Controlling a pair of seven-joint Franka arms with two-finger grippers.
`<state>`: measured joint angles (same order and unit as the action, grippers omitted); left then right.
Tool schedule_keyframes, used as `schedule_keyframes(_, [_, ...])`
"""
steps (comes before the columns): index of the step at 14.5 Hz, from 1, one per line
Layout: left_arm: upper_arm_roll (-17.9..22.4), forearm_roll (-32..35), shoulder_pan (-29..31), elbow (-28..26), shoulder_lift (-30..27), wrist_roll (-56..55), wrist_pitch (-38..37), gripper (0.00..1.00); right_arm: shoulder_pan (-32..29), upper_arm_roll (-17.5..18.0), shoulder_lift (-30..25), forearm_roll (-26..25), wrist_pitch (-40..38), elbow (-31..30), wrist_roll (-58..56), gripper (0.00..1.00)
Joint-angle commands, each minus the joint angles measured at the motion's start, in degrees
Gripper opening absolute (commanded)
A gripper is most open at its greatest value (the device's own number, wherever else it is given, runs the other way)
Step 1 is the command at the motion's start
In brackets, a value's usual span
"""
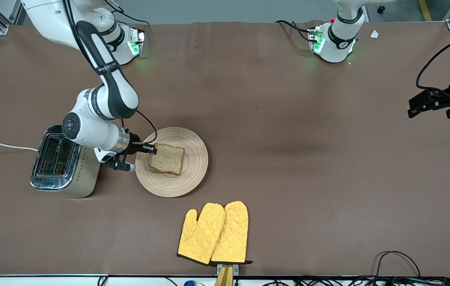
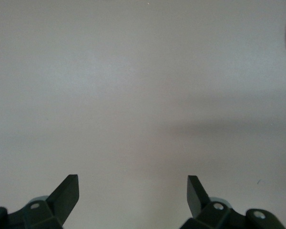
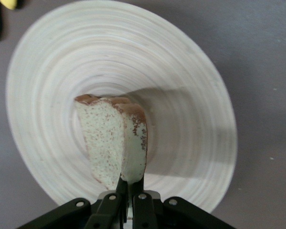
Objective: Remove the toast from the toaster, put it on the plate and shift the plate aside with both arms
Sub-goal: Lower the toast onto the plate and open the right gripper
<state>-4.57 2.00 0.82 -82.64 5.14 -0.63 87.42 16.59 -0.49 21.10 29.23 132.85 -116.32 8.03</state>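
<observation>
Over the plate (image 1: 193, 171), toast (image 1: 168, 159) pinched by right end effector (image 1: 150, 149)

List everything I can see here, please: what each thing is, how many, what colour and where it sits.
toast: one, brown, over the plate, held at its edge.
plate: one, light wood, on the table beside the toaster.
toaster: one, silver, at the right arm's end of the table.
oven mitts: two, yellow, side by side, nearer the front camera than the plate.
tablecloth: one, brown, covering the table.
right gripper: one, black, over the plate's rim, shut on the toast.
left gripper: one, black, open, over bare cloth at the left arm's end; that arm waits.
</observation>
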Motion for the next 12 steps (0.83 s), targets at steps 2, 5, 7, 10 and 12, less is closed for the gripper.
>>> schedule_keyframes(2, [-0.2,1.0,0.1,-0.2,-0.3,-0.2,-0.8,1.00,-2.2,0.6,-3.0,1.7,0.3,-5.3,-4.2,0.00])
schedule_keyframes(5, [-0.2,1.0,0.1,-0.2,-0.4,-0.2,-0.8,1.00,-4.2,0.5,-3.0,1.6,0.2,-6.3,-7.3,0.02])
schedule_keyframes(7, [-0.2,1.0,0.1,-0.2,-0.4,-0.2,-0.8,1.00,-4.7,0.5,-2.8,1.6,-1.0,-5.9,-7.4,0.48])
schedule_keyframes(10, [-0.2,1.0,0.1,-0.2,-0.4,-0.1,-0.9,1.00,-4.7,0.3,-3.3,1.5,-2.3,-5.5,-7.3,0.98])
schedule_keyframes(12, [-0.2,1.0,0.1,-0.2,-0.4,0.1,-0.9,1.00,-4.8,0.1,-4.7,1.1,-3.5,-5.1,-7.1,1.00])
